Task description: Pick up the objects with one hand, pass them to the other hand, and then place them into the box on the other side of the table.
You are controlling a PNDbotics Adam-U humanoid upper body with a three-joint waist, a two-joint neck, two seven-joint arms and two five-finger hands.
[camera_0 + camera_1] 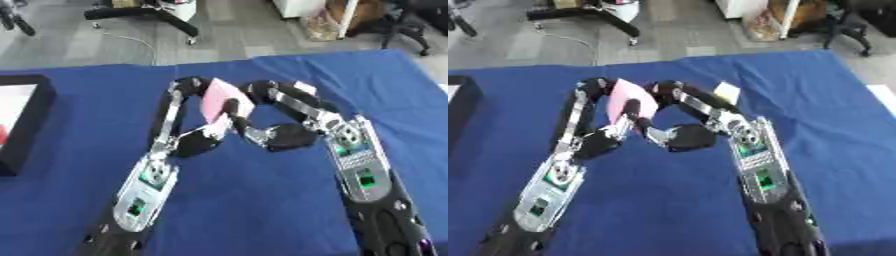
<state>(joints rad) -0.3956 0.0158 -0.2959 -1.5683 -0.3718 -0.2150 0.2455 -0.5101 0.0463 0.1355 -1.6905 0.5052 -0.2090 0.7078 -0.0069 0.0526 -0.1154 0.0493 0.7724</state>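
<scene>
A pink block-like object [219, 96] is held up over the middle of the blue table [254, 210], between my two hands. My left hand [197, 142] reaches up from the lower left; its fingers [179, 90] curl behind the object's left edge and its thumb lies across the front. My right hand [290, 137] comes in from the right, its fingers [267, 91] hooked round the object's upper right edge. The black box [33, 117] with a white inside stands at the table's left edge; a bit of red shows in it.
A small white object [726, 91] lies on the cloth just behind my right hand. Beyond the table's far edge are a grey floor, a wheeled black stand base [144, 15] and chair legs [402, 30].
</scene>
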